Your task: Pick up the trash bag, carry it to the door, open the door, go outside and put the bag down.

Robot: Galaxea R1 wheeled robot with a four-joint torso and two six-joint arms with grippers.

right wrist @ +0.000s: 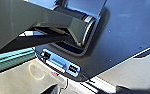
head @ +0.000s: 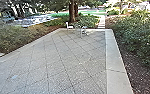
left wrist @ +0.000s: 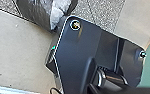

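Observation:
In the left wrist view, the dark, shiny trash bag (left wrist: 37, 12) with a greyish-white patch hangs above the paving. It narrows to a gathered neck beside the robot's dark plate, where my left gripper (left wrist: 56, 29) is shut on it. The lower part of the bag runs past the picture's edge. In the right wrist view, the robot's own plate and jointed bar lie across pale ground, and I cannot make out how the right gripper stands.
A paved yard (head: 53, 60) stretches ahead, with a pale concrete border (head: 116, 60) along its right. A white chair (head: 69, 26) and a small table stand at its far end. Bushes (head: 138, 37) and planting beds flank both sides; tree trunks rise behind.

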